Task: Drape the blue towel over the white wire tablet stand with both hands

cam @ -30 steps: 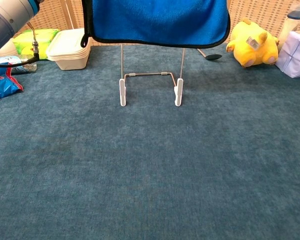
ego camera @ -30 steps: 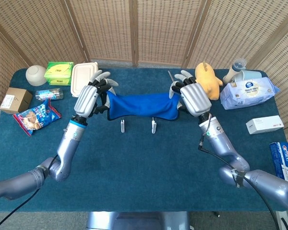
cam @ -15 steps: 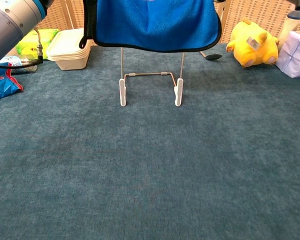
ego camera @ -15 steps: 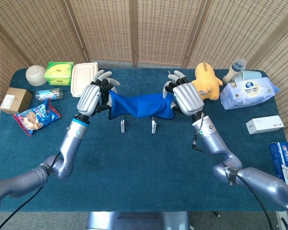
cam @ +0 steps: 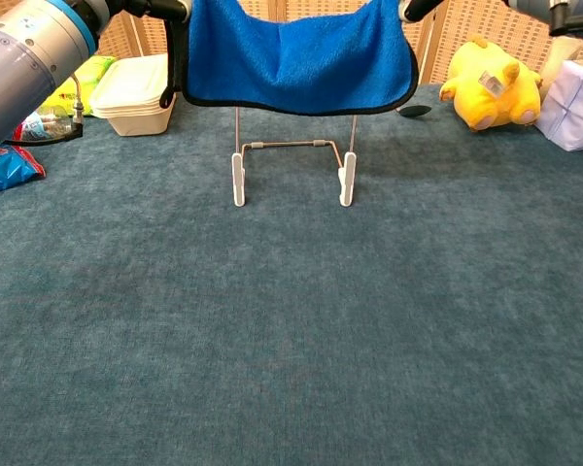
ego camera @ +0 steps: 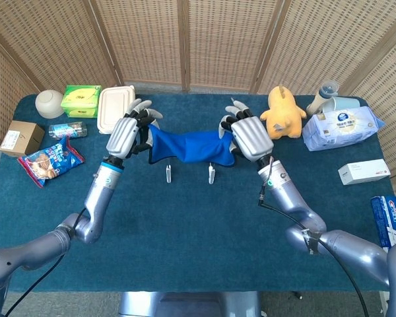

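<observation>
Now draping | left hand (ego camera: 123, 135) and right hand (ego camera: 249, 135) grasping towel (ego camera: 190, 146) ends, sagging above stand (cam: 292, 171) | best lowered evenly, centred on the uprights, released together.

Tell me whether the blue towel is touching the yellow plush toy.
Apart. The head view shows the blue towel ending at the right hand, with bare tablecloth before the yellow plush toy; the chest view shows the same gap.
</observation>
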Robot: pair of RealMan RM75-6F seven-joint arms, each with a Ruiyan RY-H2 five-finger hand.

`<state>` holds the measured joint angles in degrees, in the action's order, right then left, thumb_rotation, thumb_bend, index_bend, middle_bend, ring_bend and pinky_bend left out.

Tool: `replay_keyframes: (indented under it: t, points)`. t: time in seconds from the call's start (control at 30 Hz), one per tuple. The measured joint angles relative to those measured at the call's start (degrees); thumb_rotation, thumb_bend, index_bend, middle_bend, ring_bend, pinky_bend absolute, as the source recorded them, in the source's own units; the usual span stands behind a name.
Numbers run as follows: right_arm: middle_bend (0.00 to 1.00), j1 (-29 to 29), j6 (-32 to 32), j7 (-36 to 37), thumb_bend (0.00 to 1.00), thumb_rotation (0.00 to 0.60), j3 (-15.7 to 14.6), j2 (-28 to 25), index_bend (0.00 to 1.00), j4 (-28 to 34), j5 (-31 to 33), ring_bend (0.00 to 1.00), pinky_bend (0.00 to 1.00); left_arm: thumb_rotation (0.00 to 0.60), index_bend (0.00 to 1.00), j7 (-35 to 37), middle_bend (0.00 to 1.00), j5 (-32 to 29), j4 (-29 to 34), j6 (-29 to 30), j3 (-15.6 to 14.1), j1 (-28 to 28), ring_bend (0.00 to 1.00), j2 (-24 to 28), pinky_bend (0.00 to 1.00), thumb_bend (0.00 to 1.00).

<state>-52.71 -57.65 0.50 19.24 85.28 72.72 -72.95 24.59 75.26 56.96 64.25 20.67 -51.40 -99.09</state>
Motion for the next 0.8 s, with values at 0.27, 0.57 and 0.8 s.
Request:
replay_keyframes:
  t: [0.27,0.57,0.8]
  points:
    - [0.44,-0.6,0.72,-0.17,0.49,0.6,-0.46,1.32,0.9,-0.69,0.05,0.19,0.13,0.6,0.73,0.91,0.36,-0.35,-1.23,-0.01,-0.62,0.92,0.15,-0.35,0.0,0.62]
    - [0.43,-0.72,0.92,-0.11,0.49,0.6,-1.09,2.6,0.9,-2.34,0.0,0.19,0.13,0.6,0.73,1.48,0.36,-0.64,-2.25,-0.63,-1.14,1.4,0.14,-0.87,0.0,0.62]
    - [0.43,-0.62,0.79,0.41,0.49,0.6,-1.13,2.87,0.9,-2.76,-0.12,0.19,0.13,0.6,0.73,1.63,0.36,-0.57,-2.64,-0.65,-1.02,1.25,0.14,-1.23,0.0,0.62]
